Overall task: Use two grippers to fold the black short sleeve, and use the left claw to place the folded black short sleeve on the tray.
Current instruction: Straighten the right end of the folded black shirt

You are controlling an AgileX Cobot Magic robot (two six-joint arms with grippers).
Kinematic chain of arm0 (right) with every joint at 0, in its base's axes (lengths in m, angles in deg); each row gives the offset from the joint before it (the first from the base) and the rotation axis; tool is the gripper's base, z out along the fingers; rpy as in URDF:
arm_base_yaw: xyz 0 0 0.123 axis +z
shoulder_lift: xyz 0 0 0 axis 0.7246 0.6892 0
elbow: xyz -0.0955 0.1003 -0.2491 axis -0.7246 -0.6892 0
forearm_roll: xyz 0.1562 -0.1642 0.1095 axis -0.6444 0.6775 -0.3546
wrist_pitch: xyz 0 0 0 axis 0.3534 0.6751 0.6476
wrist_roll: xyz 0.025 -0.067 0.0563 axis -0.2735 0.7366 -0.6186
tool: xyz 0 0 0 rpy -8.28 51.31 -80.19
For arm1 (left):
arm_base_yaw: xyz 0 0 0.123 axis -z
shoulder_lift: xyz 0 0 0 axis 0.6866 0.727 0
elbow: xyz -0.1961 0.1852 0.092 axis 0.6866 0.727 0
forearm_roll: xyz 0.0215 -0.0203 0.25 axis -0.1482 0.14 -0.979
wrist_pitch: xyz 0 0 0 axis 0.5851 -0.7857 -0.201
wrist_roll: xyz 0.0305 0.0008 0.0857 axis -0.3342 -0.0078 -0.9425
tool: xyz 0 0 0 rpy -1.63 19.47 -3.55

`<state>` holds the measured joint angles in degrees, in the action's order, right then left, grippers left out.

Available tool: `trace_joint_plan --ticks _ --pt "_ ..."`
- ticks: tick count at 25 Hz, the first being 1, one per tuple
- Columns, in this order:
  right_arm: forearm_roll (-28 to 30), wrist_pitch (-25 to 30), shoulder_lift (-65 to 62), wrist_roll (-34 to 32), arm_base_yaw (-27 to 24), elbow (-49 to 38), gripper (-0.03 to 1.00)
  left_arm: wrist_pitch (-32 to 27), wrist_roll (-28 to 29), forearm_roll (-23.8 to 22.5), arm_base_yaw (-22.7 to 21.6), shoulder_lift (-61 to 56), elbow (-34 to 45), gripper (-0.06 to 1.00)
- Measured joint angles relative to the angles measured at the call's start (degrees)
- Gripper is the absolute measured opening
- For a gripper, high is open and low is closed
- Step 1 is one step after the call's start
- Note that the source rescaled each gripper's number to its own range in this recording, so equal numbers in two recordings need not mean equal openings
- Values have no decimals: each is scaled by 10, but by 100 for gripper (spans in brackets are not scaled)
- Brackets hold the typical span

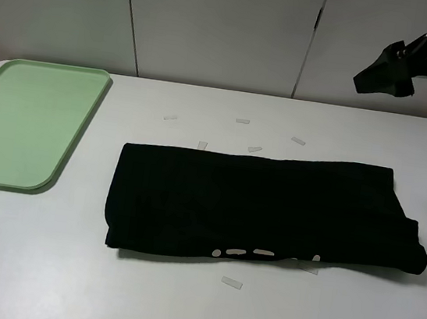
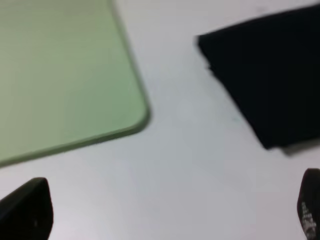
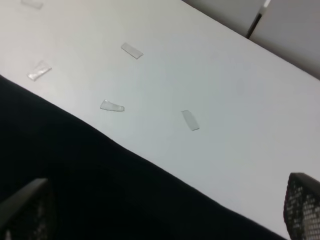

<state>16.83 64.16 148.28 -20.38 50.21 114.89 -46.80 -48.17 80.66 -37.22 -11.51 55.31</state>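
The black short sleeve (image 1: 262,209) lies flat on the white table as a wide folded rectangle, with small white print along its front edge. The light green tray (image 1: 22,119) sits at the far left, with nothing on it. My right gripper (image 1: 382,75) hangs high above the table's back right, away from the shirt. In the right wrist view the gripper (image 3: 162,210) is open and empty above the shirt's back edge (image 3: 100,185). My left gripper (image 2: 170,215) is open and empty above bare table between the tray's corner (image 2: 75,90) and the shirt's corner (image 2: 270,75). The left arm is out of the exterior view.
Several small clear tape strips lie on the table behind the shirt (image 1: 242,121) and one in front of it (image 1: 231,283); they also show in the right wrist view (image 3: 112,106). A grey panelled wall (image 1: 215,26) stands behind the table.
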Motion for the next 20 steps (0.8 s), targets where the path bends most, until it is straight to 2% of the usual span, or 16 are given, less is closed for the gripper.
trace_joint_plan --ticks 3,8,16,20 --pt "-14 0 0 -55 0 0 100 0 0 0 -36 0 0 98" --pt "-26 6 0 -156 0 0 100 0 0 1 -59 0 0 98" --pt "-26 26 0 -231 0 0 100 0 0 1 -61 0 0 98" --pt "-26 29 1 -247 0 0 100 0 0 1 -61 0 0 98"
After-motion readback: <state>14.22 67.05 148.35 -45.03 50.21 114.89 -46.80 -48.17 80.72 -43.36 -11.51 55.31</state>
